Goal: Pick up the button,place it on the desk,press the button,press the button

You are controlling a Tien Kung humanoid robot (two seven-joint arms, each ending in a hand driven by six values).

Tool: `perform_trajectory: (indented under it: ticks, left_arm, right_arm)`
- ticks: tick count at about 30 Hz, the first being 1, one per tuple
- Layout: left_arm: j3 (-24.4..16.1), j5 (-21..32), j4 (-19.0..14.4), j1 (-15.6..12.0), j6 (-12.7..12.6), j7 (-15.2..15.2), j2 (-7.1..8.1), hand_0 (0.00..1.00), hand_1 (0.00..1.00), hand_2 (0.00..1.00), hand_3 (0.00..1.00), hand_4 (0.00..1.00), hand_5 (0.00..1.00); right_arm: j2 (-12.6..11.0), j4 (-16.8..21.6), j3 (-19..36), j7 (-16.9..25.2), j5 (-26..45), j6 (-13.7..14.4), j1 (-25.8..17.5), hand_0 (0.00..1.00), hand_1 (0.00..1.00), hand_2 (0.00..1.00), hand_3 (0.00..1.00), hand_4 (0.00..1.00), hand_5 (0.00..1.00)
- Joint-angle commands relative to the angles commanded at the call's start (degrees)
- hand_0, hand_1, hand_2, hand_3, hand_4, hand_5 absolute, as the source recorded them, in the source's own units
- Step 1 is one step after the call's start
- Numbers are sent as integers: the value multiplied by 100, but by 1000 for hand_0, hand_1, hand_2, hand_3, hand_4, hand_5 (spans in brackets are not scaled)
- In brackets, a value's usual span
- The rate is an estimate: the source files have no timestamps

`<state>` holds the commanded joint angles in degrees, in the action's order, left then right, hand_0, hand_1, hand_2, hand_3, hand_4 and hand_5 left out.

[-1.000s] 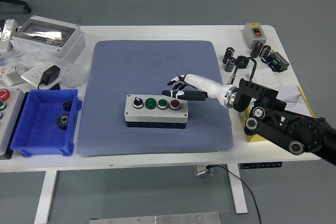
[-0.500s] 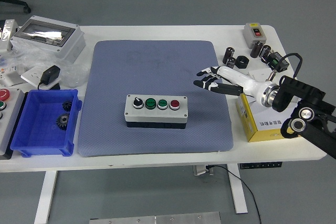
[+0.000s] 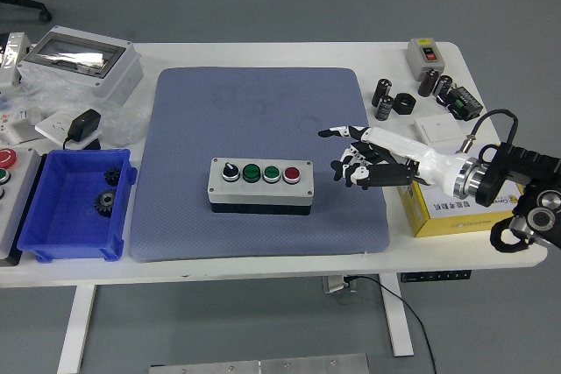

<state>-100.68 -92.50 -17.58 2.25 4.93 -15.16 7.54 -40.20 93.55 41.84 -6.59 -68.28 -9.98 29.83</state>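
The button box (image 3: 260,183) is seen flat on the blue mat (image 3: 263,111), rigid and probably fairly heavy, best gripped by its long sides, while the right hand (image 3: 359,159), mostly closed and empty, is held just beside it.

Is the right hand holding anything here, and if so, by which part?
Nothing is held. The right hand hovers with mostly curled fingers just right of the button box, not touching it.

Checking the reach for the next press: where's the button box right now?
In the head view, the button box sits near the middle of the blue mat, toward its front edge, left of the mostly closed right hand, which hovers apart from it.
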Motion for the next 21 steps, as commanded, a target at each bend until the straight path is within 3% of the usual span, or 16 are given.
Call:
perform_trajectory:
  ticks: [1, 6, 7, 12, 13, 21]
  left_arm:
    - [2, 2, 1, 5, 0, 0, -3, 488, 477, 475, 776, 2, 2]
    - [-11, -20, 9, 36, 13, 12, -10, 488, 477, 475, 776, 2, 2]
    - [-10, -20, 8, 37, 13, 8, -8, 491, 478, 475, 776, 2, 2]
    - [18, 23, -8, 22, -3, -34, 18, 491, 478, 475, 776, 2, 2]
    - [25, 34, -12, 16, -6, -44, 21, 494, 479, 474, 776, 2, 2]
    - [1, -1, -16, 16, 12, -52, 18, 498, 480, 474, 776, 2, 2]
  right_arm:
    - [32, -57, -134, -119, -159, -12, 127, 59, 142, 178, 845, 425, 814]
    - [273, -203, -785, -610, -860, -345, 737, 59, 142, 178, 845, 425, 814]
    - [305, -207, -875, -643, -940, -378, 820, 51, 132, 160, 893, 319, 330]
    - [496, -294, -1244, -672, -1083, -420, 1147, 51, 132, 160, 893, 319, 330]
    - [538, -324, -1253, -660, -1072, -409, 1169, 53, 128, 156, 909, 253, 175]
    - [871, -600, -1241, -616, -1150, -309, 1230, 50, 128, 154, 909, 265, 174]
